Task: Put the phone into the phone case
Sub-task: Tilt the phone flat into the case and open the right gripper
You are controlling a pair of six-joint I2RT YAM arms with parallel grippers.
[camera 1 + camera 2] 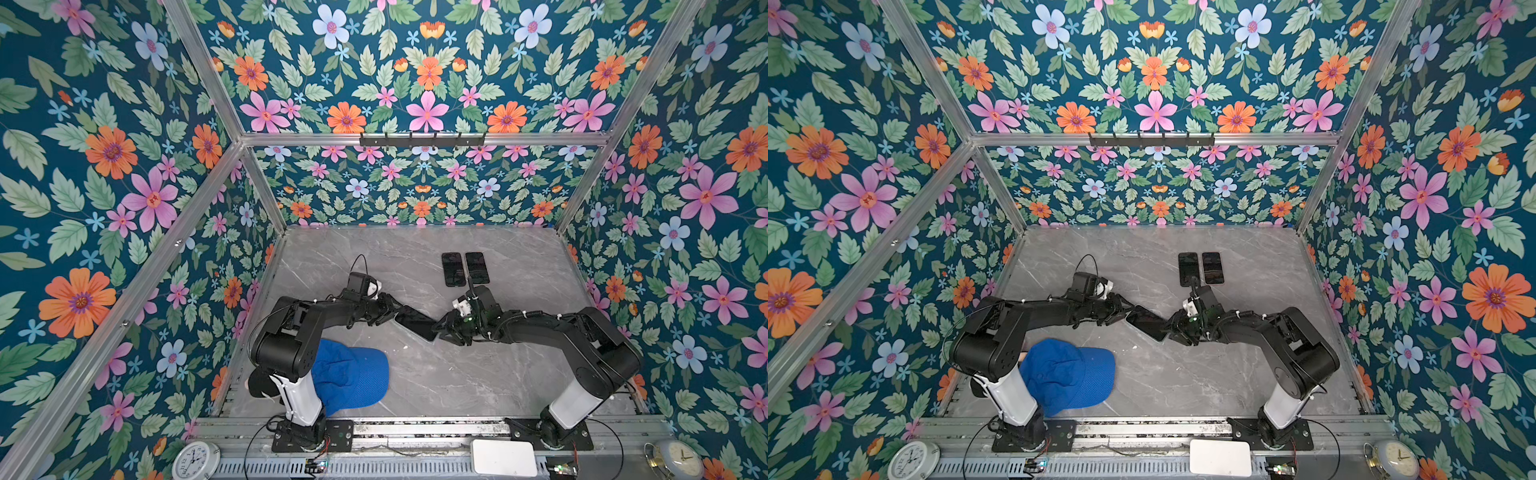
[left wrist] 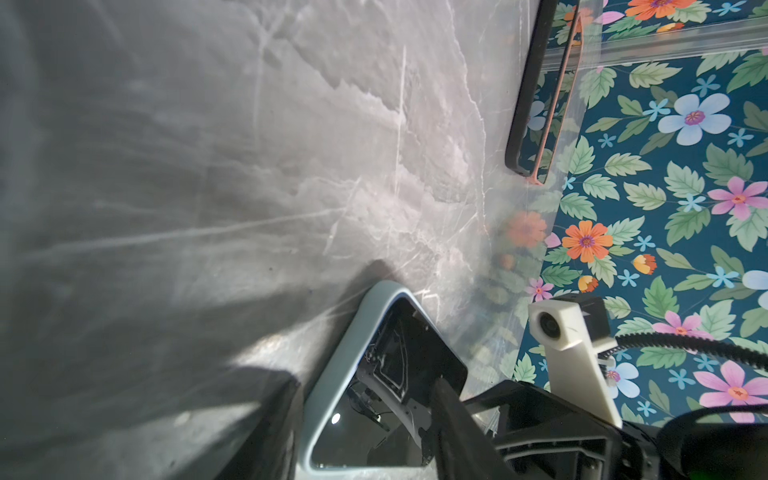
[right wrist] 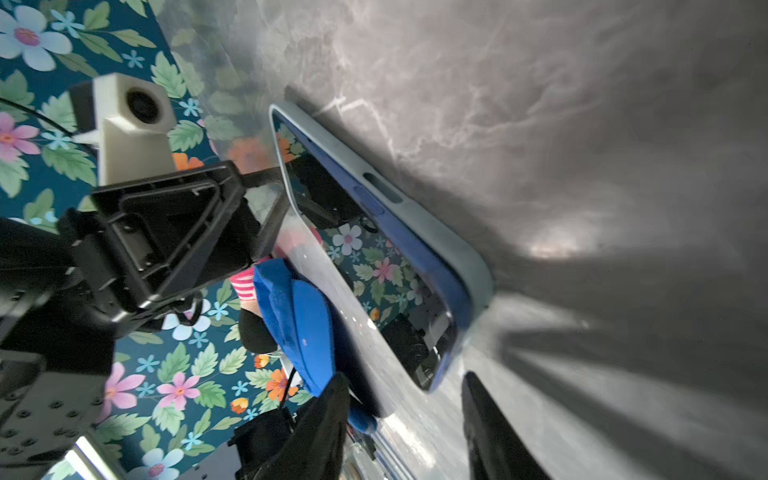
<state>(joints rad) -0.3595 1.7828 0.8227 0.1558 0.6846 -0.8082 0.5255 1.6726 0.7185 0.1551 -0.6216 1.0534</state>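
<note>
The phone, partly seated in its case, lies diagonally at frame centre in both top views. Left fingers clamp its upper-left end; right fingers stand apart around its lower-right end, gripping nothing.

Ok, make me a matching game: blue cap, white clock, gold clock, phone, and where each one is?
Things: 1 blue cap; 2 white clock; 3 gold clock; 4 phone.
Places: A between the left tool and right tool; B front rail, right end; C beside the left arm; D front rail, left end.
Pairs: 1-C, 2-D, 3-B, 4-A.
</note>
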